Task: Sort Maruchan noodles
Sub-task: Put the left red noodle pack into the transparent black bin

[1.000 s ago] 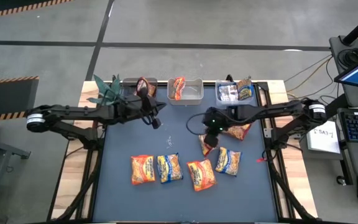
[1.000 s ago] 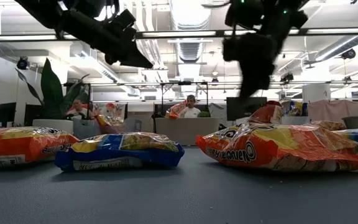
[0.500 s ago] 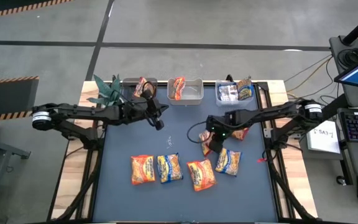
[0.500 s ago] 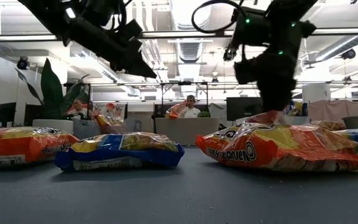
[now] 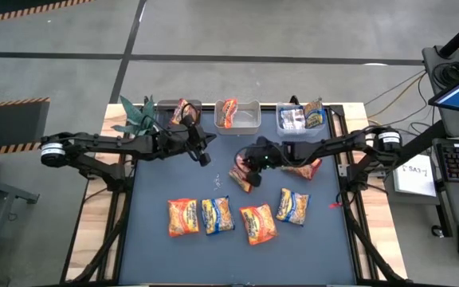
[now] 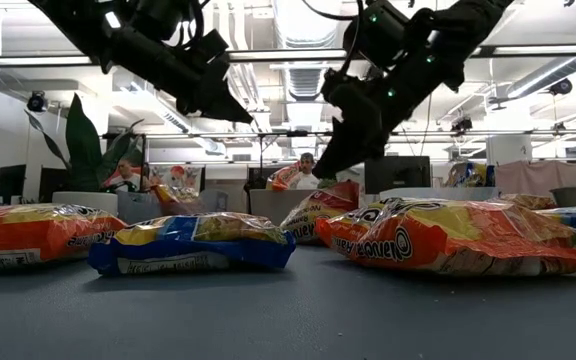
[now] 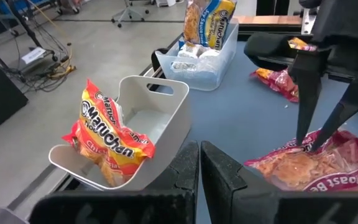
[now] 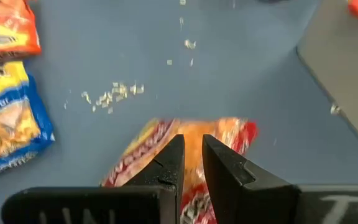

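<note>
Packet of dark red noodles now sits pinched in the right gripper, lifted off the mat and carried toward 10 o'clock from the spot near table centre where it lay a second ago. Its jaws are narrow, clamped on the packet's edge, and the packet hangs tilted beneath them in the low view. That puts 1 more packet in transit, heading, I judge, for a new spot on the open mat, further left; in the row of clear bins along the 12 o'clock edge, the middle bin already holds an orange packet, the right bin a blue-and-yellow one. The left gripper hangs at 10 o'clock by the left bin, fingers pressed together with nothing between them, hardly moved. 4 packets remain in a row toward 6 o'clock, and another red packet lies at 2 o'clock under the right arm. Crumbs dot the mat near the lifted packet.
</note>
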Robot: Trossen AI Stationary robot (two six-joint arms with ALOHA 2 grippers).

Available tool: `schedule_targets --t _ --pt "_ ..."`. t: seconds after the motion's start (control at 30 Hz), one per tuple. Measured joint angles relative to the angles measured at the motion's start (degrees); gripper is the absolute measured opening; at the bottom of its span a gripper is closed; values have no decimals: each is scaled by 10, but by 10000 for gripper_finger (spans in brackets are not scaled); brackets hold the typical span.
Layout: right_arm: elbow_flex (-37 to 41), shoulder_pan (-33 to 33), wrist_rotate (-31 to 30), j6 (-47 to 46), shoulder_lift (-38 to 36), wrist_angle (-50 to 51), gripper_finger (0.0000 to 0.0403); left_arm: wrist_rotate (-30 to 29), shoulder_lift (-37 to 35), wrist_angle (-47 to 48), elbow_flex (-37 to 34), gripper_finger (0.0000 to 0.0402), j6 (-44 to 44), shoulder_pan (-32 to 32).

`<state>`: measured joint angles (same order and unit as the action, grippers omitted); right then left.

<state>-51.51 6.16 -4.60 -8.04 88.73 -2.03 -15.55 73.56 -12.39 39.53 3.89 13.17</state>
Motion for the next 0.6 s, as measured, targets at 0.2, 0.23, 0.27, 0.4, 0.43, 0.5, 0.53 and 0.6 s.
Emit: schedule_targets --t 0.2,0.23,0.27,0.4,0.43,0.5,0.53,0.6 --pt "0 1 5 -11 -44 65 47 0 0 0 0 0 -23 -6" --pt "0 -1 7 -16 -53 78 47 0 2 -1 0 0 -23 -7" --pt "0 -2 7 -21 -61 95 47 0 3 -1 0 0 -23 -8" --pt "0 -9 22 -56 -95 142 47 0 6 -11 -1 0 -19 -8" --pt "0 -9 24 -78 -103 155 47 0 6 -15 0 0 -18 -8" --pt "0 -8 22 -129 -120 176 47 0 6 -16 -1 0 -18 -8" --pt "0 -7 21 -155 -128 186 48 0 6 -18 -1 0 -18 -8" --pt "0 -3 21 -198 -144 197 55 0 6 -21 -1 0 -18 -8"
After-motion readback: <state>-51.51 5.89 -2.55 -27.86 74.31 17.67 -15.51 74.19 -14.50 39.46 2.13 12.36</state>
